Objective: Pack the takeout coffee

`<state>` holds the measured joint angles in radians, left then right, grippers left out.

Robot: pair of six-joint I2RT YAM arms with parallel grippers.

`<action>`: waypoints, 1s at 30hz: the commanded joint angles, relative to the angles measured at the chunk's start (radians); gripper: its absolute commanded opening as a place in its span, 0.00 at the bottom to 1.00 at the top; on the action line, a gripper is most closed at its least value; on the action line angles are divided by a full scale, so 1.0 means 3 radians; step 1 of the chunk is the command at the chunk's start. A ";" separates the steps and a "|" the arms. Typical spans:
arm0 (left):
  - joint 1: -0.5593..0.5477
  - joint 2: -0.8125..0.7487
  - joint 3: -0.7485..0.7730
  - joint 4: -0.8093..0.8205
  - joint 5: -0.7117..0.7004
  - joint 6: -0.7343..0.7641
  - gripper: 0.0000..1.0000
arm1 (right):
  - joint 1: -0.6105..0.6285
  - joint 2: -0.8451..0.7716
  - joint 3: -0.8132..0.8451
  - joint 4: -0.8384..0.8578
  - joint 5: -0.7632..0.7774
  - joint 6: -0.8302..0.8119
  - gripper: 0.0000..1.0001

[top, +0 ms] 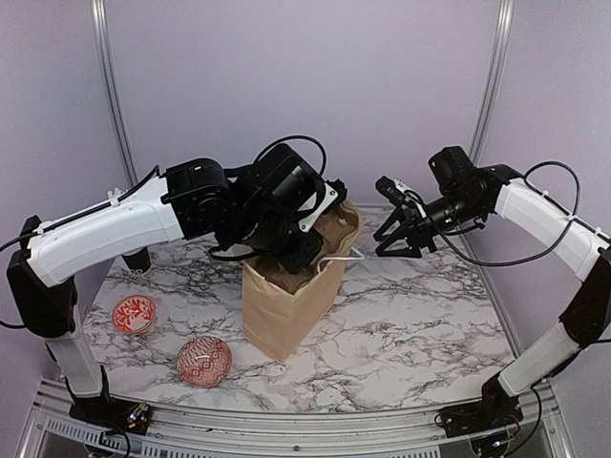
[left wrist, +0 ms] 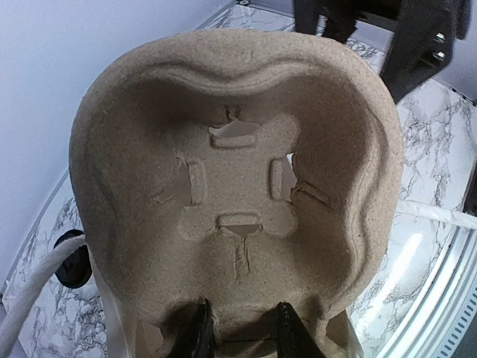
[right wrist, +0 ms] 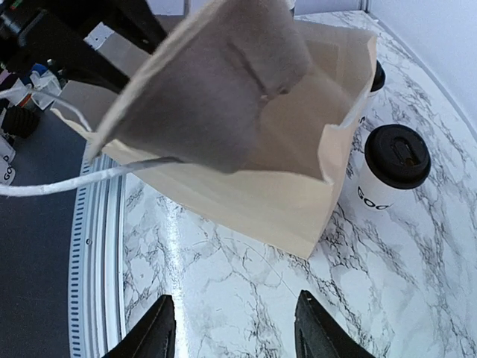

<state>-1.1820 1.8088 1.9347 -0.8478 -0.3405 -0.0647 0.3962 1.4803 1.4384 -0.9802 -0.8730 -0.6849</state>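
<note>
Item: pulp carrier (left wrist: pixel 238 186), edge clamped in my left pincer (left wrist: pixel 242 330), tipped at the mouth of the bag (top: pixel 286 315) for loading; my right pincer (right wrist: pixel 235 328) open, empty, near it.

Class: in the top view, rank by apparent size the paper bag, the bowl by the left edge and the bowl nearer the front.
1. paper bag, clearly largest.
2. left bowl and front bowl: nearly alike. The front one looks slightly bigger, but it sits nearer the camera, so I leave them tied.
</note>
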 commanded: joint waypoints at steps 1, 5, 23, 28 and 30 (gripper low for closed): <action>0.0163 -0.0141 0.0033 -0.0275 0.0067 -0.0409 0.26 | 0.0168 -0.0161 0.0042 -0.0113 -0.0105 -0.0251 0.52; 0.0200 -0.0150 -0.0025 -0.0329 0.0138 -0.0508 0.26 | 0.0440 -0.0410 0.0052 -0.0176 0.0054 -0.0495 0.53; 0.0218 -0.0141 -0.0031 -0.0375 0.0235 -0.0579 0.26 | 0.1261 -0.0109 0.0650 0.0178 0.0717 -0.0380 0.38; 0.0218 -0.0152 -0.0052 -0.0415 0.0225 -0.0592 0.26 | 0.1279 -0.0095 0.0722 0.0093 0.0679 -0.0364 0.00; 0.0226 -0.0137 -0.0026 -0.0483 0.0220 -0.0598 0.26 | 0.1279 -0.0184 0.0716 0.0017 0.0671 -0.0394 0.00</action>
<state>-1.1183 1.7996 1.9320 -0.9257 -0.2794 -0.2302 0.7715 1.4658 1.6089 -0.9470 -0.6769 -0.8051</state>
